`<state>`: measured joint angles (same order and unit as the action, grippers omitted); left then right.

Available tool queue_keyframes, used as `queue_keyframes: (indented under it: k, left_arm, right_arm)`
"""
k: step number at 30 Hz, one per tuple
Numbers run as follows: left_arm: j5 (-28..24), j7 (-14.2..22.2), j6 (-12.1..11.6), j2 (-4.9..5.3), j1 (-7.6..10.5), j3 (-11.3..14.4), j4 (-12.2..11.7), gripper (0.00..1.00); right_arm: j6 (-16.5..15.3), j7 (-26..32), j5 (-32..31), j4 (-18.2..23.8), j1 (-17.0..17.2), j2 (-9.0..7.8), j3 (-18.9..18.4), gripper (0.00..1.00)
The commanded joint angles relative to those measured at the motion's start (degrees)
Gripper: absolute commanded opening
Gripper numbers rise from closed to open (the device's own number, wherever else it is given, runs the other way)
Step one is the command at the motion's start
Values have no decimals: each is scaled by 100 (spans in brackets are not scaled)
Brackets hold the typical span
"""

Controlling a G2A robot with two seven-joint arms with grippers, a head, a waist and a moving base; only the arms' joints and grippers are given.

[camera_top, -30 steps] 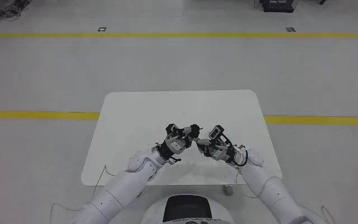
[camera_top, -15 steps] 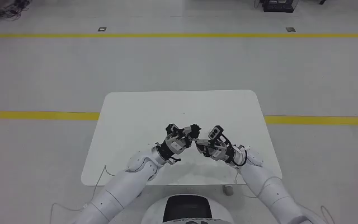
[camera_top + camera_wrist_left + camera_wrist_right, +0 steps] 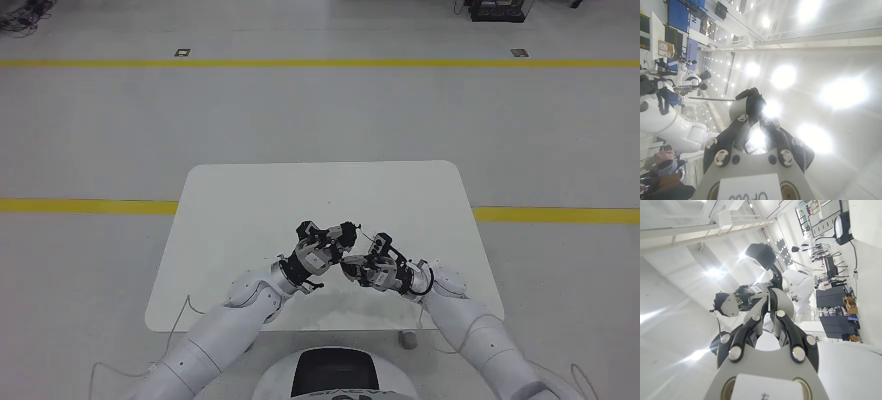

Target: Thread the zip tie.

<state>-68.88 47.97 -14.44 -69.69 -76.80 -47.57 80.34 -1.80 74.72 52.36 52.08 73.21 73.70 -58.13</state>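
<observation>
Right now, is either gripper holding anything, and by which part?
The left gripper pinches the thin dark plastic zip tie by one end, the rest sticking out from its jaws. Whether the right gripper holds anything cannot be told.

The worktop (image 3: 250,200) is plain white, on a pale grey floor (image 3: 100,130) crossed by yellow lines (image 3: 90,206). The arms (image 3: 225,320) are white. The left gripper (image 3: 753,94) has black fingertips, black links and silver pins. The zip tie (image 3: 711,98) is a thin dark strap. The right gripper (image 3: 771,292) has a grey body.
</observation>
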Motion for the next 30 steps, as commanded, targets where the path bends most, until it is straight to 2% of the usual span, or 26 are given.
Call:
queue_keyframes:
  k: [1,7,17,20,26,30]
  left_arm:
    - [0,0,0,0,0,0,0,0]
    - [0,0,0,0,0,0,0,0]
    - [0,0,0,0,0,0,0,0]
    - [14,-53,13,-2,-4,1,24,0]
    - [8,-184,210,12,-140,-80,398,0]
    - [8,-456,333,26,-270,-142,686,0]
  right_arm:
    - [-62,-16,61,-7,1,9,-14,100]
    - [-320,-65,319,57,45,-4,-217,100]
    - [-354,-194,301,95,68,-8,-241,100]
    - [-575,-351,172,208,165,-91,-495,100]
    - [-846,-459,-16,597,467,-315,-1199,100]
    - [-967,-590,-66,951,718,-436,-1648,100]
